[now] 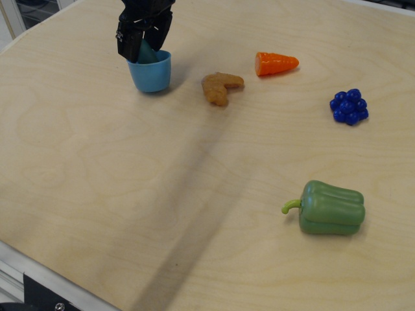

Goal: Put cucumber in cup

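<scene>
One gripper (pixel 144 40) sitting spread over one cup (pixel 150 72), far left, one cucumber (pixel 146 54) poking up inside. Lying on worktop (pixel 130 181): one carrot (pixel 276 63), one pepper (pixel 331 207).

The light blue cup (pixel 150 72) stands upright near the far left of the worktop (pixel 130 194), round with slightly tapered sides. The dark teal-green cucumber (pixel 146 54) sits with its lower end inside the cup's mouth, tilted, its upper part rising above the rim; how deep it reaches is hard to tell.
</scene>
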Controlling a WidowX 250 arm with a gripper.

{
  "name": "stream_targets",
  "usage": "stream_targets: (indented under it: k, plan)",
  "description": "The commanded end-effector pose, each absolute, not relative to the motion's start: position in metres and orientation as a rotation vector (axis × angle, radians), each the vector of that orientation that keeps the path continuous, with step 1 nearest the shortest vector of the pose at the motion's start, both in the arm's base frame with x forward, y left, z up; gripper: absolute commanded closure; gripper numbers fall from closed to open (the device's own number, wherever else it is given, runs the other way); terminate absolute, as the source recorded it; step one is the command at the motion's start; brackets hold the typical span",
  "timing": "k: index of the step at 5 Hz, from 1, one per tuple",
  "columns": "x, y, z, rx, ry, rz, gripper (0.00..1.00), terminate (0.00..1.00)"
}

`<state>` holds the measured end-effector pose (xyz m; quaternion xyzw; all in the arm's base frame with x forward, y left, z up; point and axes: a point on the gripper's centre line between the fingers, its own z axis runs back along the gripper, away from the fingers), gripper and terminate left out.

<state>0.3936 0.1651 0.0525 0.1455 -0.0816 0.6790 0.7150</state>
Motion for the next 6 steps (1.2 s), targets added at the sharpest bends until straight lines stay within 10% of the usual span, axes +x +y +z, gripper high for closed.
stream_targets:
  k: [1,6]
  plan:
    - [0.392,0.168,0.102,0.287,-0.257,1.511,0.0,0.0]
    - [0.338,0.151,0.145,0.253,-0.249,1.471,0.0,0.0]
